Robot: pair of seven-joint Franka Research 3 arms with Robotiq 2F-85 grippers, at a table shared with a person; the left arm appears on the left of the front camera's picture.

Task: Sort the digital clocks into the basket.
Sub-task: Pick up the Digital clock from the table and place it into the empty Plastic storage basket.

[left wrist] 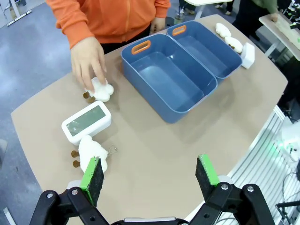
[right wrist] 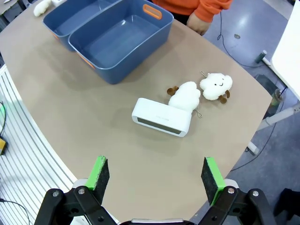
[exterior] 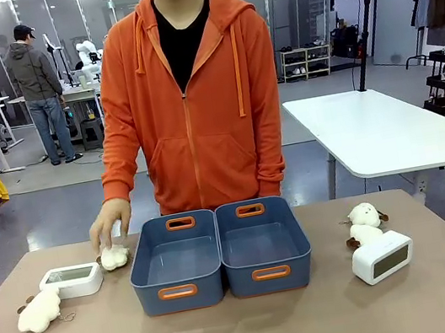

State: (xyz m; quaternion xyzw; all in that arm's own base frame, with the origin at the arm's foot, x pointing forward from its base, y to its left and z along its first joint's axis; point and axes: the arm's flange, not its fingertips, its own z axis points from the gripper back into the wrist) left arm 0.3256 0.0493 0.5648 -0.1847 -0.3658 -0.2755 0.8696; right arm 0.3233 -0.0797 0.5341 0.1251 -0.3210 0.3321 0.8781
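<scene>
**Both grippers open over the table, clocks still outside the baskets**

The left gripper hangs over the near left of the table. Its green pads are wide apart with nothing between them. Just beyond it lies a plush. Past that, touching or nearly so, the left clock lies flat with its screen up. Farther still, a person's hand rests its fingertips on a second plush near the far edge.

The right gripper hangs over the near right of the table, its jaws likewise spread and holding nothing. Beyond it the right clock stands on its long side with the screen facing the near edge. A third plush touches the clock's far side, and a fourth plush sits just beside that one.

In the middle of the table the left basket and the right basket stand side by side, their long walls touching. The left clock is just left of the left basket, level with its middle. The right clock is right of the right basket, a little apart and level with its near end. The person, in an orange hoodie, stands at the far side behind the baskets
</scene>
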